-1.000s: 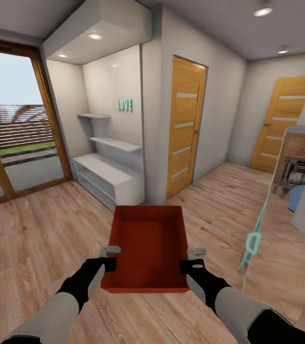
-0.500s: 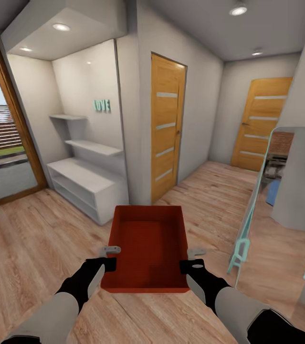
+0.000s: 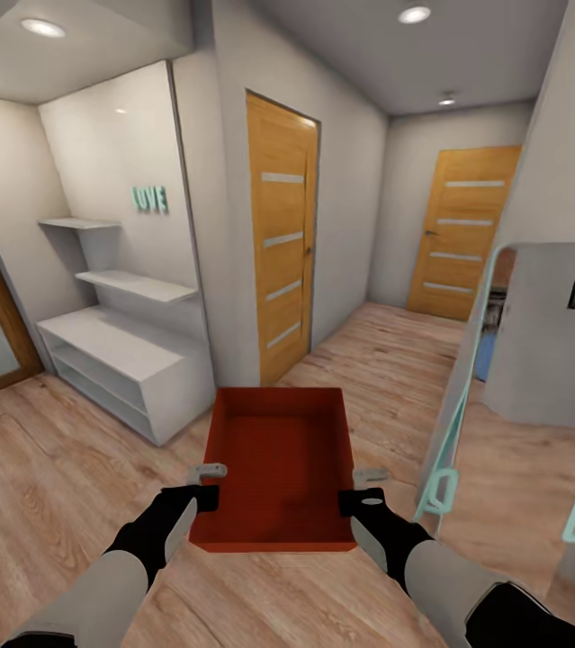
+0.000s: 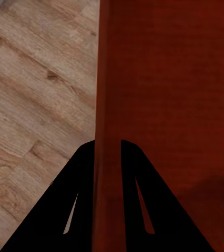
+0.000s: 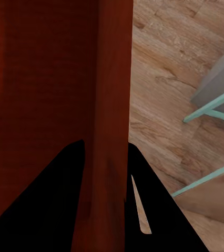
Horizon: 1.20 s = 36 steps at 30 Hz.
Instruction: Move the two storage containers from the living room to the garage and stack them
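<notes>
1. You are carrying one storage container [image 3: 280, 468], an orange-red open-topped box, out in front of the trunk at about 12 o'clock, clear of the light wood plank floor [image 3: 44, 486].
2. Your left gripper [image 3: 204, 484] is clamped on the container's left wall; in the left wrist view the two dark fingers [image 4: 75, 210] sit either side of that thin wall [image 4: 108, 105], one inside and one outside.
3. Your right gripper [image 3: 366, 486] is clamped on the right wall in the same way; the right wrist view has the wall [image 5: 112, 94] running between its fingers [image 5: 54, 205].
4. The container sits level, its long axis pointing away from you, and its inside is bare.
5. At about 10 o'clock there is a white shelf unit [image 3: 125, 360] in an alcove, with teal letters [image 3: 150, 199] on the wall above it.
6. At 12 o'clock stands a closed wooden door [image 3: 283, 252]; a second wooden door [image 3: 462, 234] closes the end of the hallway at 1 o'clock.
7. At 2 to 3 o'clock, near your right arm, stands a mirror with a teal frame [image 3: 453, 423].
</notes>
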Motion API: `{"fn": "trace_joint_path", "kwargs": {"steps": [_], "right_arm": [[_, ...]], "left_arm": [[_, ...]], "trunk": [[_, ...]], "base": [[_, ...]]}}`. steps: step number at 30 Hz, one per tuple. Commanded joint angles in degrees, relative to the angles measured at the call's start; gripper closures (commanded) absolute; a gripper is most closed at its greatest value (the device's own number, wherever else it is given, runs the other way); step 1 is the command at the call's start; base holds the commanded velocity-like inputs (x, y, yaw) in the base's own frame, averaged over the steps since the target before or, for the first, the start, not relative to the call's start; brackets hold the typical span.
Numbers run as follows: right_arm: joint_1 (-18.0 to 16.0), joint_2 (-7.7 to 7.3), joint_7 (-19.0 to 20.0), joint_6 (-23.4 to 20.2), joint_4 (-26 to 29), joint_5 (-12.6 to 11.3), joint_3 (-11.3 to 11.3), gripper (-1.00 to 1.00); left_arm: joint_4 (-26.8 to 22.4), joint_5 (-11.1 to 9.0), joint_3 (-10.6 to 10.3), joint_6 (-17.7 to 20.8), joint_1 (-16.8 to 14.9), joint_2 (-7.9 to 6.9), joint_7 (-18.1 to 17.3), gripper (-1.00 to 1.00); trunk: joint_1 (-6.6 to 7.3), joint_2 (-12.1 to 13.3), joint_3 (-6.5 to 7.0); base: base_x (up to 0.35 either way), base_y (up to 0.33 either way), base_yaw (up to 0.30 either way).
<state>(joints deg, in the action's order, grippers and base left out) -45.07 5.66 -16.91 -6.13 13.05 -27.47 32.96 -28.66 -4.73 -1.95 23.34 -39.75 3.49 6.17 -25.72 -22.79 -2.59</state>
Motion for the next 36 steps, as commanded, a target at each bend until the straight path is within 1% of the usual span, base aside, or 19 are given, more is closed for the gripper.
{"fn": "trace_joint_path", "kwargs": {"steps": [1, 21, 26, 36], "right_arm": [[-0.02, 0.04, -4.01, -0.37, -0.04, -0.30, -0.44, 1.00], [-0.02, -0.11, -4.01, -0.25, -0.04, -0.30, -0.44, 1.00], [-0.02, -0.13, -4.06, 1.38, -0.11, -0.23, -0.44, 1.00], [-0.02, -0.04, -3.98, 1.44, -0.13, -0.22, -0.44, 1.00]], "left_arm": [[-0.26, 0.96, 0.79, 0.39, -0.07, 0.24, 0.69, 1.00], [-0.26, 0.95, 0.82, 0.39, -0.07, 0.20, 0.69, 1.00], [-0.26, 0.96, 0.81, 0.39, -0.07, 0.25, 0.69, 1.00], [-0.26, 0.96, 0.81, 0.39, -0.07, 0.20, 0.69, 1.00]], "trunk": [[-0.07, -0.13, -0.13], [-0.07, -0.13, -0.13], [-0.07, -0.13, -0.13], [-0.07, -0.13, -0.13]], "base": [[0.323, 0.000, -0.015], [0.323, 0.000, -0.001], [0.323, 0.000, 0.000], [0.323, 0.000, 0.000]]}}
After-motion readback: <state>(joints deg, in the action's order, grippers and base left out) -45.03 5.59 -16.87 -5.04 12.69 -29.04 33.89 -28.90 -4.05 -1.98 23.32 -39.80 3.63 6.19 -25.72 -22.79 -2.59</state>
